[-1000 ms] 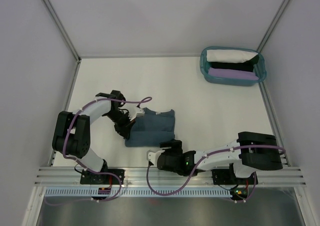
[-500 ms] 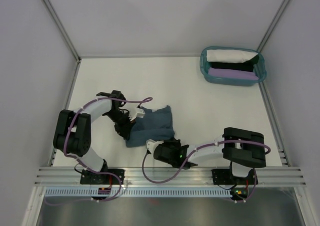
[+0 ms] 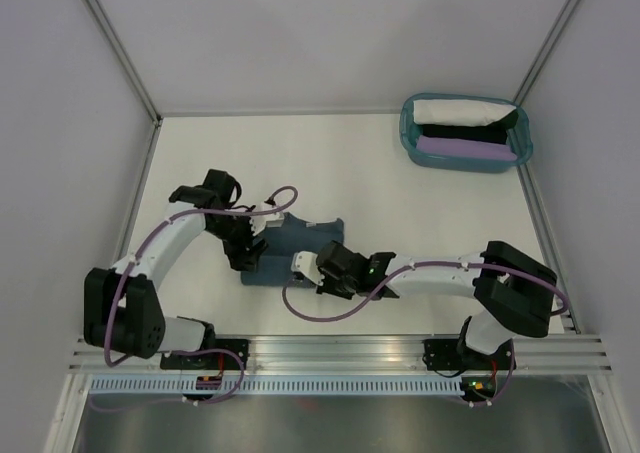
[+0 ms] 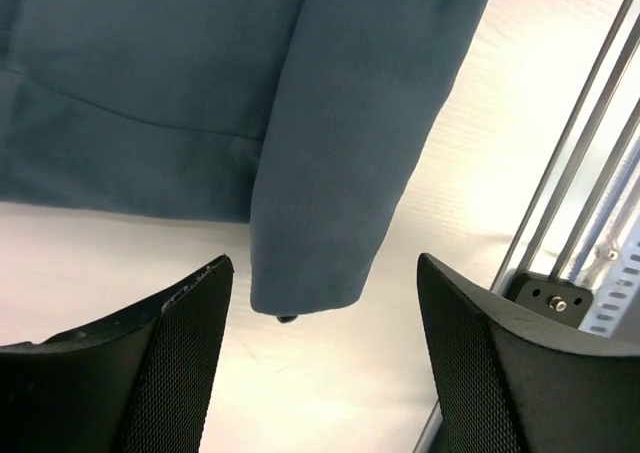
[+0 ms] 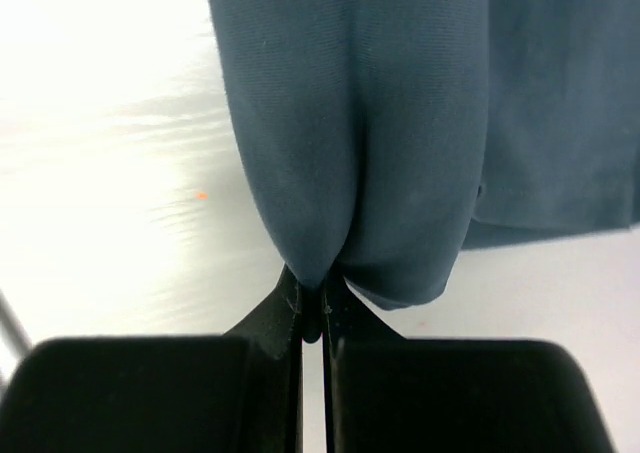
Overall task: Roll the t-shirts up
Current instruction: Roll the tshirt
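REMOTE RIG, WORKTOP VIEW: My right claw point(image 5: 312, 298) is pinched tight on a fold of the slate-blue shirt point(image 5: 400, 123). The cloth bulges out of the closed tips and runs away from them over the white worktop point(image 3: 400, 213).

Seen from above, the shirt lies partly bunched on the near-left part of the worktop, between my two arms. It is well apart from the teal basket point(image 3: 408, 133) in the far right corner, where white, black and lilac bundles point(image 3: 465, 110) sit side by side.

My left claw point(image 4: 323, 263) stands at the shirt's left end, jaws wide and holding nothing. In its wrist view a narrow folded strip of the blue cloth ends just ahead of the gap between the jaws and touches neither.

The shirt's long axis appears to run left to right, from one claw to the other. The right claw reaches in from the right, so the bulk of the cloth lies beyond its tips, toward the left claw. It is the only claw in contact.

As I judge it, the coming move turns on that line. The held fold has to travel leftward over the cloth ahead of it. The free left end could drag or skew unless the left claw pins it.
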`<state>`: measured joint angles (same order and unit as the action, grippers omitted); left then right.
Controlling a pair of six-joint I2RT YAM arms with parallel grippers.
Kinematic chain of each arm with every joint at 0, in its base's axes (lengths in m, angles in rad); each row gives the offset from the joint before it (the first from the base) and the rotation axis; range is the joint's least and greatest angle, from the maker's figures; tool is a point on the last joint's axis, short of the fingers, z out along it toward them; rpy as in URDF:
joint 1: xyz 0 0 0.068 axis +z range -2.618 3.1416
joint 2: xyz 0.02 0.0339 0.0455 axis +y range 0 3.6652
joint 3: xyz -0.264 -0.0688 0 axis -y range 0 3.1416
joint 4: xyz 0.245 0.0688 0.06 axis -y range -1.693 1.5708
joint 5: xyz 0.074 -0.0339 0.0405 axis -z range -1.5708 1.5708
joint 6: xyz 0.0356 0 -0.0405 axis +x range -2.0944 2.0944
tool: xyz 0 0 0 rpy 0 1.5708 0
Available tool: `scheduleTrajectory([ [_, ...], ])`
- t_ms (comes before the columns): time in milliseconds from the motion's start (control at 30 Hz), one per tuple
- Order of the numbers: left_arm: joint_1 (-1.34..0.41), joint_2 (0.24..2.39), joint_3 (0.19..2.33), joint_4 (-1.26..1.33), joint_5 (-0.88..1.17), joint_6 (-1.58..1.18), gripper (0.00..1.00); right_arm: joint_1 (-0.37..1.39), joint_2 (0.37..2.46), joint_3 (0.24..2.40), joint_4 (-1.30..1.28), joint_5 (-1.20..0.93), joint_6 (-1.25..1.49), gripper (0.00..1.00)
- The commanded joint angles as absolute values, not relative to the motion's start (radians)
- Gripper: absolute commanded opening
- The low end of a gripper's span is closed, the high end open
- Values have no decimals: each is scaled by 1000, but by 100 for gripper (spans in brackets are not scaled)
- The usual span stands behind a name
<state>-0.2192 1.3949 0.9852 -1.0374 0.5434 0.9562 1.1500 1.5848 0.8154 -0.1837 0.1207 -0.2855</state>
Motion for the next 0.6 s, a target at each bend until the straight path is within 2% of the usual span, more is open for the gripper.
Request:
scheduleTrajectory([
  [0, -215, 1278, 997, -1034, 552, 1023, 80, 1099, 1572, 870, -239, -222, -238, 0],
  [233, -213, 1175, 959, -1034, 534, 1069, 82, 1023, 1583, 815, -131, -524, -94, 0],
  [267, -215, 1172, 950, -1032, 537, 1090, 87, 1017, 1574, 792, -115, -540, -75, 0],
  [300, -219, 1170, 940, -1032, 538, 1100, 100, 1003, 1566, 778, -97, -561, -54, 0],
  [433, -239, 1167, 896, -993, 532, 1129, 100, 947, 1520, 674, 122, -676, 89, 0],
  [567, -271, 1170, 855, -948, 511, 1155, 100, 894, 1508, 611, 193, -787, 150, 0],
])
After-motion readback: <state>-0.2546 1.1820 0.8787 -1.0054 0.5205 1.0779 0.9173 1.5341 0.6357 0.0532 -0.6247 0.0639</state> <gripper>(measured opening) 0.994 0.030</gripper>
